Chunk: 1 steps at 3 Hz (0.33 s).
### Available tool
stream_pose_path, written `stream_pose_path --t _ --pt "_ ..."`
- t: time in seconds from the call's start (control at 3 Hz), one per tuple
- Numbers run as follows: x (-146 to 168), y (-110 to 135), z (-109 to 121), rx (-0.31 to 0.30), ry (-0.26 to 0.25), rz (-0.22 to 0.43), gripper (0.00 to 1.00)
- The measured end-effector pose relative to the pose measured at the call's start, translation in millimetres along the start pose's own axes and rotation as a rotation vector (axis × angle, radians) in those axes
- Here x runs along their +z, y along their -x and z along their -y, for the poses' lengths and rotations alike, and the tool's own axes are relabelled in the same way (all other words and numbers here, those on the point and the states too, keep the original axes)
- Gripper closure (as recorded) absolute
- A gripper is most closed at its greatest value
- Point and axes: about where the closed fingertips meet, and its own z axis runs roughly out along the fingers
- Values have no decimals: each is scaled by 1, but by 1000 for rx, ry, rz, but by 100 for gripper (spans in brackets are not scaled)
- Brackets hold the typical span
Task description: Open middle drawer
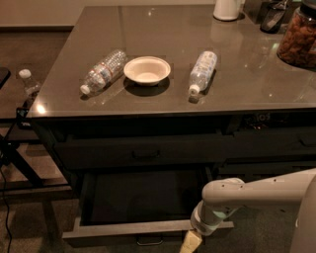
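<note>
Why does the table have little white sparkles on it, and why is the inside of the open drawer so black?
Camera view: the glossy countertop mirrors room lights as small bright spots, brightest at its front left corner. Same view: the pulled-out middle drawer lies under the countertop's shade, so its inside looks black; the gripper, at the drawer's front near the bottom edge, looks pale.

Claw [191, 242] partly beyond the bottom edge

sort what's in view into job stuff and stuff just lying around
Job: middle drawer, pulled out; gripper at its front edge, low in view.
Lying about: left bottle, right bottle, bowl, jar, white jug, all on the counter.
</note>
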Motion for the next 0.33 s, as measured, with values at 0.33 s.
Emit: stream_pose_path --t 0.33 --pt "0 -2 0 0 1 0 0"
